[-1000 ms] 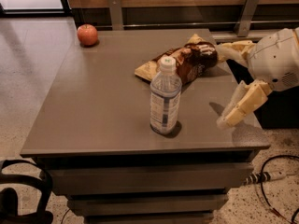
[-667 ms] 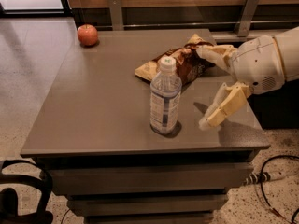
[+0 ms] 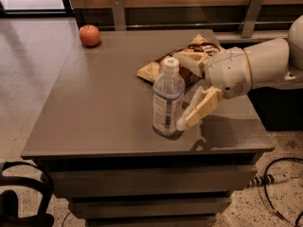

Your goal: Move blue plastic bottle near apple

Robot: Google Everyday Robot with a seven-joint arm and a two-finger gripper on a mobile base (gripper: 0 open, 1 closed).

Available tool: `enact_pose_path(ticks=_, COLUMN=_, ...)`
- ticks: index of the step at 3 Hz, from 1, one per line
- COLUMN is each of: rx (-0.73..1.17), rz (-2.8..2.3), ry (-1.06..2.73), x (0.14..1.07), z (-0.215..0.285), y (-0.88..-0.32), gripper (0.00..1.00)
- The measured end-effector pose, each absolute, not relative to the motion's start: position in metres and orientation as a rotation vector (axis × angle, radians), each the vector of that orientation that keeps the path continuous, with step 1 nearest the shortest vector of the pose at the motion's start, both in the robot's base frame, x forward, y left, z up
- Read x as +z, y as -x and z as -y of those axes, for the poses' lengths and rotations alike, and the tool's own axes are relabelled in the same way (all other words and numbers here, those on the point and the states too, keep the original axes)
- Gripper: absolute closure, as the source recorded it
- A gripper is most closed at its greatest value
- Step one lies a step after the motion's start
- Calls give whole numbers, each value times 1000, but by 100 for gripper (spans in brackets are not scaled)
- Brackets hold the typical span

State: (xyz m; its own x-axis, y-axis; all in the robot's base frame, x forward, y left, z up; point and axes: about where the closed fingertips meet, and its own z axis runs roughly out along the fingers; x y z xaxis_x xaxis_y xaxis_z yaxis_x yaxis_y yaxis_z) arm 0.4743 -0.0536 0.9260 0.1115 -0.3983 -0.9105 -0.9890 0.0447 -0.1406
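Note:
The blue plastic bottle (image 3: 167, 100) is clear with a white cap and a pale striped label. It stands upright near the table's front edge. The apple (image 3: 89, 35) is small and red-orange and sits at the table's far left corner, far from the bottle. My gripper (image 3: 182, 91) reaches in from the right with its jaws open, right beside the bottle. The near finger (image 3: 199, 109) has its tip by the bottle's base on the right. The far finger (image 3: 188, 59) lies behind the bottle near its cap. The bottle stands on the table.
A brown-and-yellow chip bag (image 3: 193, 56) lies behind the bottle, partly under my arm. The grey table (image 3: 104, 103) has edges close on the front and left. Metal posts (image 3: 117, 12) stand along the back. Cables (image 3: 277, 176) lie on the floor at right.
My gripper has moved left across the table, from well right of the bottle to right against it. The bottle, apple and chip bag have not moved.

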Motion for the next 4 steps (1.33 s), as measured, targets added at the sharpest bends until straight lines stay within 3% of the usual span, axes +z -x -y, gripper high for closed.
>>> enact_pose_path(ticks=2, rx=969, rz=-1344, ry=1405, x=892, z=40, y=-492, gripper=42)
enact_pose_path(ticks=4, rx=974, rz=-1339, ry=1412, x=892, z=37, y=-491, gripper=88)
